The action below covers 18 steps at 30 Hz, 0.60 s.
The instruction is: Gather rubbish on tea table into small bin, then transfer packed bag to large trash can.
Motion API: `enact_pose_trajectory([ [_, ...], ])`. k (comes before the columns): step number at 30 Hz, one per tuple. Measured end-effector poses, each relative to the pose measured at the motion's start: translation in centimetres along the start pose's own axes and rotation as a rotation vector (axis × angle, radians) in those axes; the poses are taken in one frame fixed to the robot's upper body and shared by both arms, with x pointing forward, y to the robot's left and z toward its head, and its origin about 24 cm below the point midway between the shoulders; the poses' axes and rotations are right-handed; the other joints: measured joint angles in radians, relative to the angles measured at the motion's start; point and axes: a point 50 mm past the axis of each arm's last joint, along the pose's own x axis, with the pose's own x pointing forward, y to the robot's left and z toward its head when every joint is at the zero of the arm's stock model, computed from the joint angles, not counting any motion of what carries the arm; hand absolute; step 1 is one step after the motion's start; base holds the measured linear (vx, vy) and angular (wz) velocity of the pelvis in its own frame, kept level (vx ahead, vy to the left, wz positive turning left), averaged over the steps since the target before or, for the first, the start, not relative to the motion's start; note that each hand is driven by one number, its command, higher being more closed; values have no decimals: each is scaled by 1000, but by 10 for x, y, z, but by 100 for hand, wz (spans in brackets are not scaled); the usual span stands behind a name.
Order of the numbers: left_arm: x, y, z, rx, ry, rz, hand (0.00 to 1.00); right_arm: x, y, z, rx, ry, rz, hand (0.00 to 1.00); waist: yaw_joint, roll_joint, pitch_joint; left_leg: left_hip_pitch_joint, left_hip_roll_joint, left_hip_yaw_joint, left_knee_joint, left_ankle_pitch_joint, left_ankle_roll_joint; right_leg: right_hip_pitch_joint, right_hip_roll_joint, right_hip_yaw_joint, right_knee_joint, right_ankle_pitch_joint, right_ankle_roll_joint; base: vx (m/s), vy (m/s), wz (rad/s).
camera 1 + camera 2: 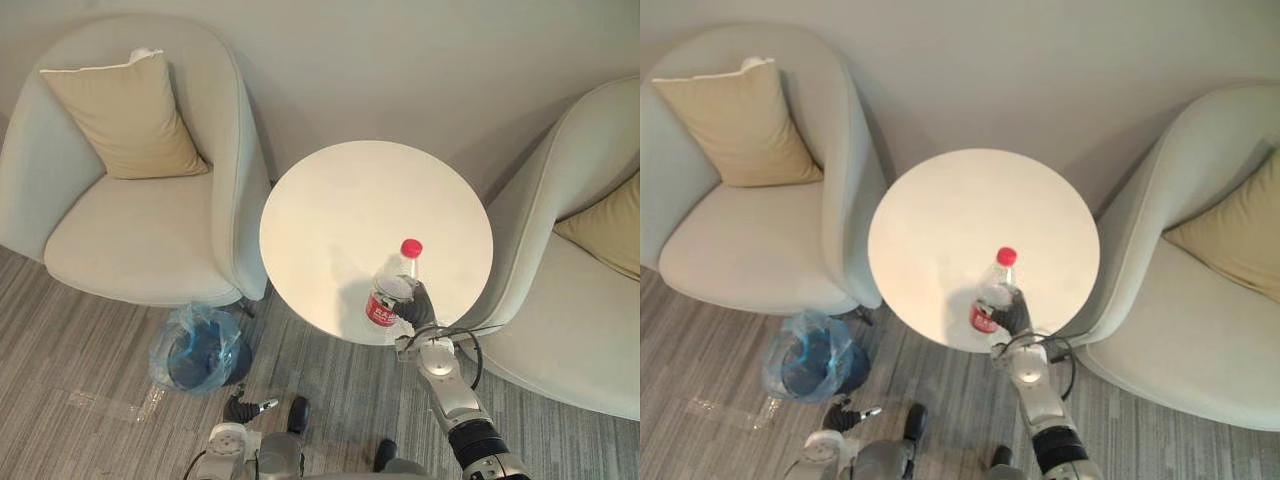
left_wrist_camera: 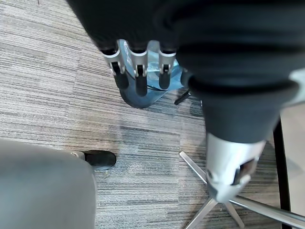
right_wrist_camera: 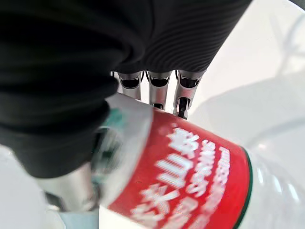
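A clear plastic bottle (image 1: 392,290) with a red cap and red label stands tilted over the near edge of the round white tea table (image 1: 340,200). My right hand (image 1: 417,307) is closing on its lower part; up close the red label (image 3: 190,176) lies against the fingers (image 3: 155,90). On the carpet left of the table stands the small bin (image 1: 195,348), lined with a blue bag. My left hand (image 1: 243,408) hangs low near the floor, just beside the bin, with its fingers (image 2: 137,76) relaxed and holding nothing, and the bin (image 2: 143,98) showing past them.
A pale armchair (image 1: 140,240) with a tan cushion stands left of the table and another armchair (image 1: 570,340) to the right. A scrap of clear plastic (image 1: 110,405) lies on the carpet near the bin. The table's metal foot (image 2: 214,210) spreads over the floor.
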Motion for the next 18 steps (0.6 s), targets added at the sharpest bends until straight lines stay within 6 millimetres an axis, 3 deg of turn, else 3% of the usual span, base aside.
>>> enact_pose_trajectory([
  [6, 0, 1, -1, 7, 13, 0, 0, -19, -6, 9, 30, -60, -5, 100, -6, -1, 0, 21, 4, 26, 0, -3, 1, 4, -1, 33, 7, 1, -1, -27, -1, -12],
  [11, 0, 0, -2, 28, 14, -3, 0, -35, -18, 3, 37, -48, -29, 100, -13, 0, 0, 37, 7, 47, 1, -3, 1, 2, 0, 52, 6, 0, 0, -64, -11, -14],
  [18, -1, -1, -10, 79, 45, -20, 0, -52, -24, 5, 40, -64, -41, 100, -59, 17, -17, 47, 12, 84, 2, -1, -2, -4, 1, 86, 0, -3, 10, -64, -12, -18],
])
